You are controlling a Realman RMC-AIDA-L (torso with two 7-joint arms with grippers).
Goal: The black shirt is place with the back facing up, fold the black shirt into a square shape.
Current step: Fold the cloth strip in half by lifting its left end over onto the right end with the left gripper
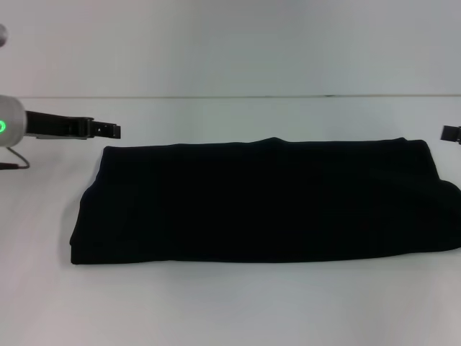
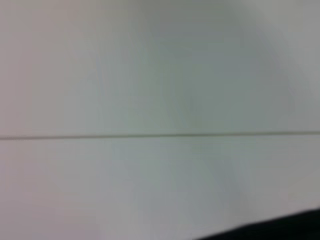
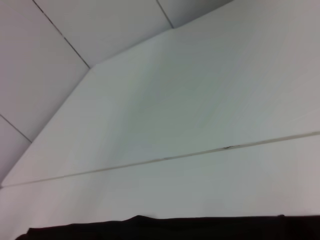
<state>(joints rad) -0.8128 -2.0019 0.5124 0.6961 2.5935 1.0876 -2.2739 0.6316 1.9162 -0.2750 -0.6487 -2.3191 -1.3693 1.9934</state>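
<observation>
The left pincer (image 1: 115, 131) hovered above the white desk (image 1: 230, 310), just beyond the far-left corner of the folded black fabric shirt (image 1: 263, 202); the right pincer (image 1: 451, 133) hung past its far-right corner. I could not tell either pincer's spread.

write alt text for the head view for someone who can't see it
A black shirt, folded into a long wide band, lies flat across a white table. The left pincer hovers just beyond the band's far left corner, and only the tip of the right pincer shows at the right edge; neither touches the shirt.
</observation>
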